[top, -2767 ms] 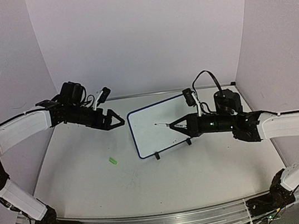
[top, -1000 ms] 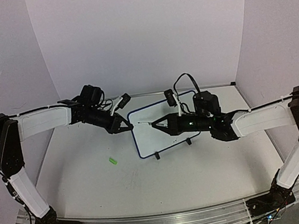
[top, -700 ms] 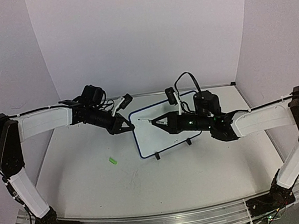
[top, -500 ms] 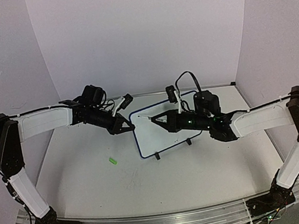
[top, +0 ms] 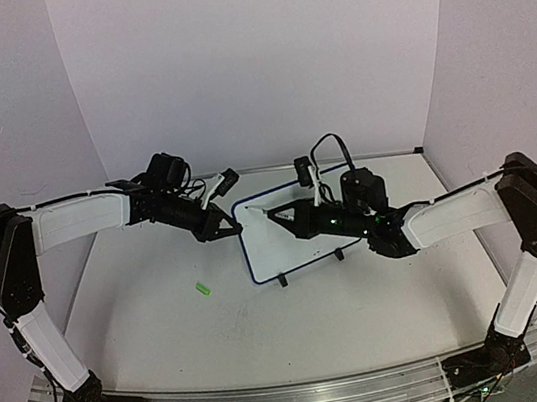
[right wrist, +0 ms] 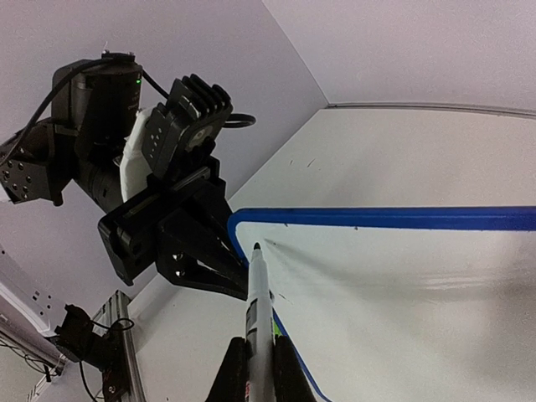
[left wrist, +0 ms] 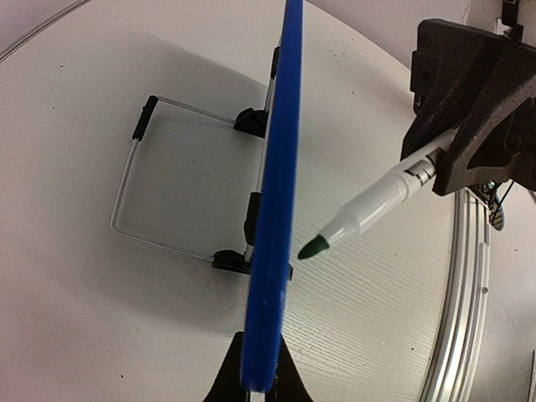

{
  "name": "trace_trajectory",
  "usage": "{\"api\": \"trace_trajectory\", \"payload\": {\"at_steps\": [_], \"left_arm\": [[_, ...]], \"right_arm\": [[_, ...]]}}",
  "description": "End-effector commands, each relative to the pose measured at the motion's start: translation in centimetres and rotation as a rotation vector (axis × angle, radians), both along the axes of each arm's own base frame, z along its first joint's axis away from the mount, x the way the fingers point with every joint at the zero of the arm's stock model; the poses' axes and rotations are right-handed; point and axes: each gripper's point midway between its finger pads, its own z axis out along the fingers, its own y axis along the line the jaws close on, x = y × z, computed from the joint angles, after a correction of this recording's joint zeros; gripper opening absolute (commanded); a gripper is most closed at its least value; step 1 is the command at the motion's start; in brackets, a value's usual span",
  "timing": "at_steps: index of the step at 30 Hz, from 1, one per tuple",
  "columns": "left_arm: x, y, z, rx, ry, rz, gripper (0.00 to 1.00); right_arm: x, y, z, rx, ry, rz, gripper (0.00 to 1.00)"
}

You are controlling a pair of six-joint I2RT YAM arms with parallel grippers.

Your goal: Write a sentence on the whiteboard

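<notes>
Overhead view: the whiteboard (top: 301, 247) stands propped at the middle of the table (top: 165, 318). The left gripper (top: 234, 229) is clamped on its 9 o'clock edge, and the right gripper (top: 279, 215) reaches across its face toward the 10 o'clock corner. A small green scrap (top: 202, 289) lies at the board's 7 o'clock.

Left wrist: the fingers are pinched tight on the blue frame, seen edge-on. A green-tipped marker (left wrist: 377, 203) points in from 2 o'clock, gripped by the opposite pincer, its tip just beside the board. A wire stand (left wrist: 126, 188) braces the back.

Right wrist: the jaws are closed on the marker barrel, the tip near the board's 10 o'clock corner. Whether it touches cannot be told.
</notes>
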Motion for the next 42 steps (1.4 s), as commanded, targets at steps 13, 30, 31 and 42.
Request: {"api": "trace_trajectory", "payload": {"at_steps": [13,30,31,42], "left_arm": [[-0.3,0.4,-0.1,0.027,-0.031,0.002,0.0],[-0.2,0.4,0.0,0.028,-0.033,0.002,0.0],[-0.2,0.4,0.0,0.028,-0.033,0.002,0.0],[-0.2,0.4,-0.1,0.028,-0.032,0.002,0.0]], "right_arm": [[1.1,0.9,2.1,0.064,-0.063,-0.022,0.0],[0.8,1.4,0.3,0.036,-0.026,0.011,0.0],[0.8,1.4,0.3,0.035,-0.026,0.014,0.0],[0.8,-0.6,0.3,0.018,-0.041,-0.073,0.0]]}}
